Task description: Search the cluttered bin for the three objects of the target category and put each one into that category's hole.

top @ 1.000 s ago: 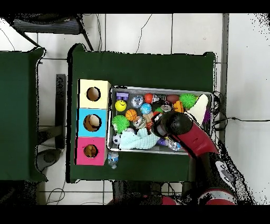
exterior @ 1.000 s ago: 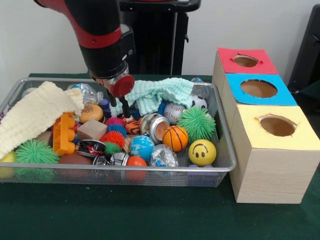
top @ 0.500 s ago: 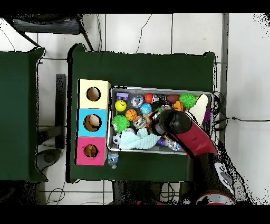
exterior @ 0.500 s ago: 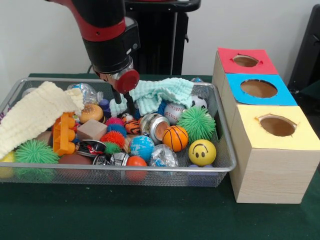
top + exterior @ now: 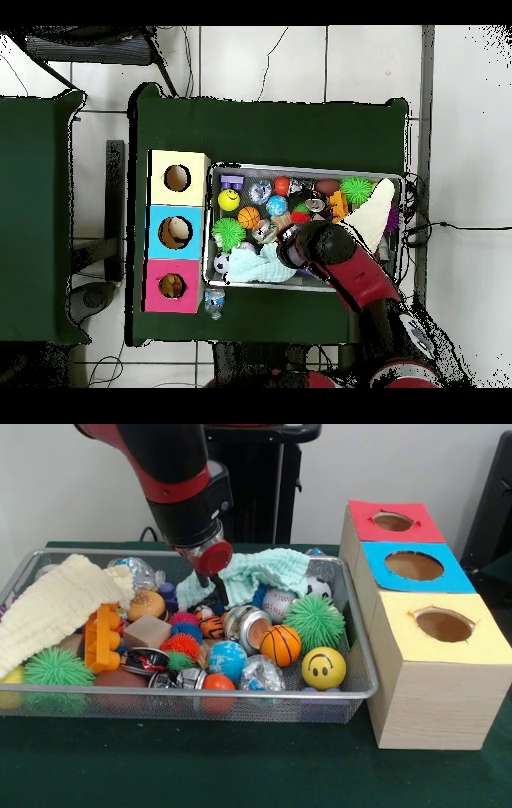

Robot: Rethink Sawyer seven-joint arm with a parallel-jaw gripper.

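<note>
The cluttered bin (image 5: 352, 692) sits on the green tabletop (image 5: 240, 768), just beside the row of three wooden boxes, and it is packed: spiky balls, a basketball (image 5: 281, 645), a baseball (image 5: 278, 603), a yellow smiley ball (image 5: 323, 667), a toy burger (image 5: 146, 604), crumpled wrappers, a cream towel (image 5: 52, 608) and a mint cloth (image 5: 260, 572). My gripper (image 5: 210, 586) hangs over the middle of the bin at its far side, beside the mint cloth, with the thin dark fingers pointing down toward the pile. They stand wide open, and I see nothing held between them.

The hole (image 5: 393, 521) with the red surround is in the box farthest from the front camera, past the blue and yellow ones. From the front I see nothing inside it; the overhead view shows only a dim interior, so I cannot say whether anything has gone in. I judge the search is under way, with most of the sorting left.
</note>
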